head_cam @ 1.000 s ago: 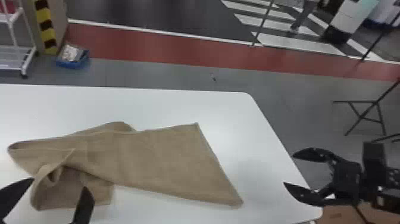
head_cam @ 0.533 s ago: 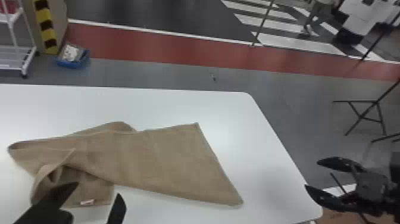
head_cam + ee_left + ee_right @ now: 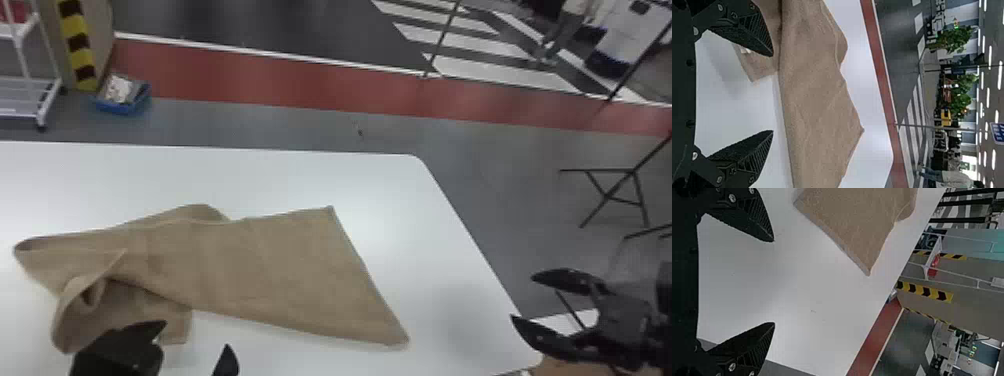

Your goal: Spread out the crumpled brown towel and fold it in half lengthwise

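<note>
Presently: brown towel [image 3: 280, 265], part-crumpled, laid on worktop [image 3: 310, 180] just beyond left end effector [image 3: 196, 335], apart from right end effector [image 3: 522, 297]; both held spread, empty, presumably so its crumpled end [image 3: 82, 312] can be opened out.

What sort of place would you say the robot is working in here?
Probably a large indoor workshop or exhibition hall: yellow-and-black hazard striping, a red floor lane with a white edge line, and a white wheeled rack standing beyond the table.
</note>
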### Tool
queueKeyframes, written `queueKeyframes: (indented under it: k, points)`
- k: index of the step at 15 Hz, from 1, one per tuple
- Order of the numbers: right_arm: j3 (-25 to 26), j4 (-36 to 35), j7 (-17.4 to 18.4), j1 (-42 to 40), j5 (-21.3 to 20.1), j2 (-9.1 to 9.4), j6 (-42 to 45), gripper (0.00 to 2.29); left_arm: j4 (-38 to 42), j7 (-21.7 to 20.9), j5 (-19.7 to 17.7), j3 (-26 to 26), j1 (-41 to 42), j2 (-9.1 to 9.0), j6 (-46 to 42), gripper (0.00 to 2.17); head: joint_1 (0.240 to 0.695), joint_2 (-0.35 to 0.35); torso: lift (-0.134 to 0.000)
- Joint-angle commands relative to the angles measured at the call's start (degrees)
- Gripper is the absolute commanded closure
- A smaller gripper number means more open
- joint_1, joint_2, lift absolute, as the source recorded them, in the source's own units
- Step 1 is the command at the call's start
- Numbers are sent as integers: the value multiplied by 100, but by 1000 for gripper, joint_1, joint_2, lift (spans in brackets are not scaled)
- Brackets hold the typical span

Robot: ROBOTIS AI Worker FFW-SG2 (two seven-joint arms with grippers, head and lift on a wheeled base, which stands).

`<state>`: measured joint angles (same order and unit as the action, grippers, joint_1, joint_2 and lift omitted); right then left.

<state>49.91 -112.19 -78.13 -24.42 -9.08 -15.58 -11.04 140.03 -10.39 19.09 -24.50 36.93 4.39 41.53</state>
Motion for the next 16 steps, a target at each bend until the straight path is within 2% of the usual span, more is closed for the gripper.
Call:
queueKeyframes:
  k: [1,5,8,16]
  points:
    - [45,-31,-19,-54,12,29,0,130,-90,2,121,-371,-213,-61,97,211,695,-350,-125]
    - [63,-40,-19,-81,12,37,0,130,-344,-138,253,-617,-608,-167,625,211,695,-350,-125]
    - [107,-13,-19,-81,29,29,0,130,-599,-402,279,-477,-881,-167,1047,211,695,-350,-125]
    - [115,66,-19,-54,38,11,0,130,-968,-367,165,24,-1153,-193,1099,215,695,-350,-125]
